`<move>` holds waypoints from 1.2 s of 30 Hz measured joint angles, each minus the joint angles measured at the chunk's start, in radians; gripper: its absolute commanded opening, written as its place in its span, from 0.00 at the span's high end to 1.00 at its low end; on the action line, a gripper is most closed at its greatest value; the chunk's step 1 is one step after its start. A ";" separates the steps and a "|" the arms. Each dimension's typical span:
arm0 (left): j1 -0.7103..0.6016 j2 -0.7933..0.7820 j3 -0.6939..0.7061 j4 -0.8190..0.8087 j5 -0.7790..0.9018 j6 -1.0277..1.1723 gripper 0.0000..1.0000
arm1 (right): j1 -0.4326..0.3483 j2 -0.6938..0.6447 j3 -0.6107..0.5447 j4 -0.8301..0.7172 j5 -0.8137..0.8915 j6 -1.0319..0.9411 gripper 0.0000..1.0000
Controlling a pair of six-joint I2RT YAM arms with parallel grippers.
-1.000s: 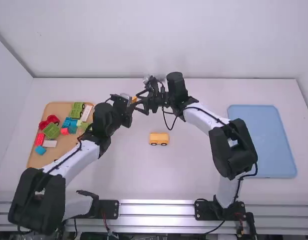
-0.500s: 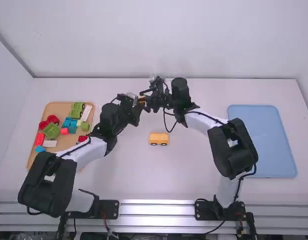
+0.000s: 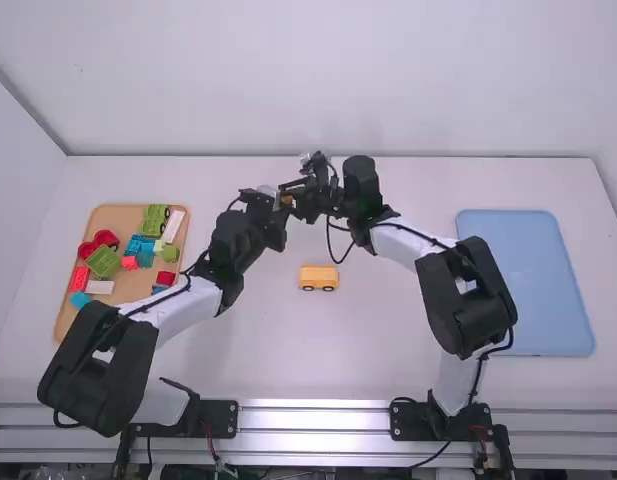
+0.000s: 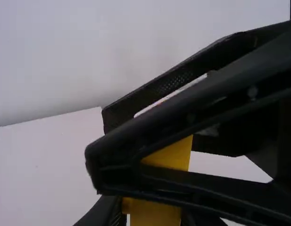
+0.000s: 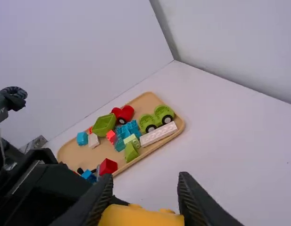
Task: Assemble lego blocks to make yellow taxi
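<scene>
In the high view my left gripper (image 3: 277, 201) and my right gripper (image 3: 292, 192) meet above the table, with a yellow block (image 3: 287, 201) between them. The left wrist view has my left gripper (image 4: 152, 217) shut on the lower part of the yellow block (image 4: 154, 215), while the right gripper's black fingers cross in front of it. Seen from the right wrist, my right gripper (image 5: 144, 200) is closing on the same block (image 5: 140, 217), studs upward. A yellow car piece with wheels (image 3: 318, 278) rests on the table below the grippers.
An orange-brown tray (image 3: 110, 213) with red, green, blue and white blocks lies at the left, partly behind the left arm. The blue tray (image 3: 525, 285) lies at the right. A wall (image 3: 328, 80) rises behind the table.
My left gripper and forearm have moved to the right and slightly up the picture. The right gripper has shifted a little right, and the block between them has moved right too.
</scene>
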 measured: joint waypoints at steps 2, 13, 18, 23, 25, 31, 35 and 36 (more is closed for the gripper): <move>-0.001 0.000 0.000 0.002 -0.005 -0.001 0.78 | 0.001 0.000 0.000 0.002 0.002 -0.001 0.74; 0.001 0.000 -0.002 -0.036 -0.031 -0.100 0.01 | -0.052 0.000 -0.006 0.016 -0.023 -0.008 0.80; 0.013 -0.002 -0.002 -0.032 0.105 -0.069 0.01 | -0.093 0.000 -0.001 -0.014 -0.150 -0.050 0.80; 0.124 -0.002 0.030 -0.112 0.471 0.001 0.01 | -0.155 0.000 0.058 -0.133 -0.355 -0.146 0.80; 0.180 -0.002 0.072 -0.154 0.640 0.044 0.01 | -0.175 0.000 0.084 -0.151 -0.436 -0.183 0.79; 0.216 0.003 0.152 -0.175 0.896 0.109 0.01 | -0.181 0.000 0.104 -0.141 -0.607 -0.223 0.80; 0.204 0.054 0.182 -0.166 1.038 0.133 0.01 | -0.153 0.000 0.103 -0.138 -0.668 -0.236 0.80; 0.204 0.065 0.182 -0.166 1.054 0.134 0.01 | -0.146 0.000 0.103 -0.138 -0.676 -0.238 0.79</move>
